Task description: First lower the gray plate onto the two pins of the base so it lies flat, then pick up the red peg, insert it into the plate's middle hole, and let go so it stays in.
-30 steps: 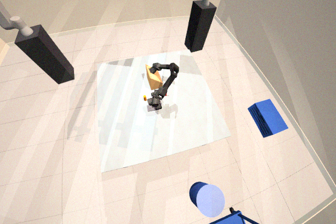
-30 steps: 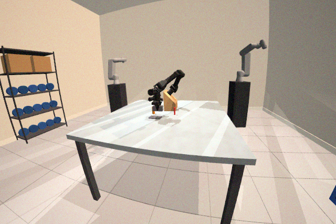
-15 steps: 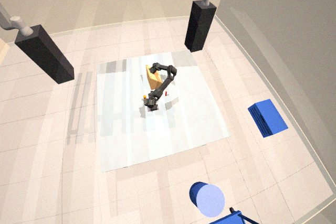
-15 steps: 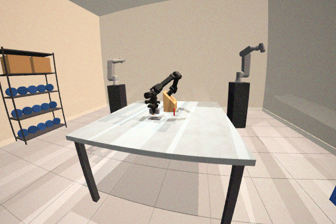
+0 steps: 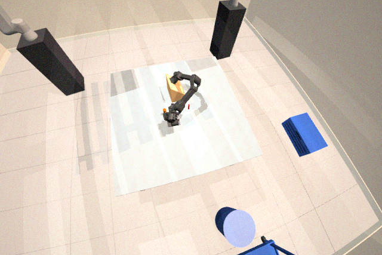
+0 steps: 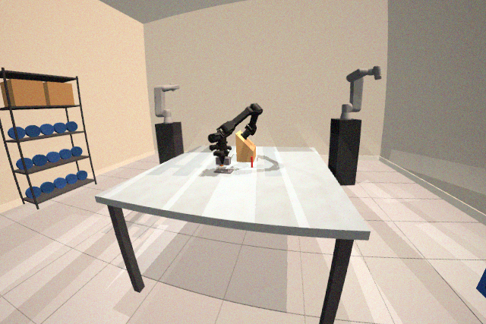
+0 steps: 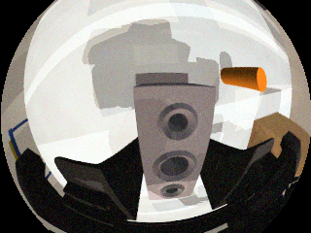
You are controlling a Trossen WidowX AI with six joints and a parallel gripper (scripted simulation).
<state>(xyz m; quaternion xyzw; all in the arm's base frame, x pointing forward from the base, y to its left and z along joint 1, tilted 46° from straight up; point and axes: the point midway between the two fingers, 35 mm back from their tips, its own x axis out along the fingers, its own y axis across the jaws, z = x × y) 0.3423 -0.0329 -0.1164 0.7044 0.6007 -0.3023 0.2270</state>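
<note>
My gripper [image 5: 172,119] [image 6: 222,160] [image 7: 167,136] is shut on the gray plate [image 7: 174,146], a narrow slab with three holes in a row. It holds the plate low, just above the base [image 6: 224,170] [image 5: 170,124], and in the wrist view only a strip of the base [image 7: 162,80] shows past the plate's far end. I cannot tell whether the plate touches the pins. The red peg [image 5: 188,106] [image 6: 251,162] stands upright on the table to the right of the gripper, near the wooden block.
An orange cylinder [image 5: 164,110] [image 7: 244,78] sits on the table close to the gripper's left. A tan wedge-shaped block [image 5: 174,90] [image 6: 245,149] [image 7: 268,131] stands behind, by the arm's base. The white table [image 5: 185,153] [image 6: 255,202] extends toward the front.
</note>
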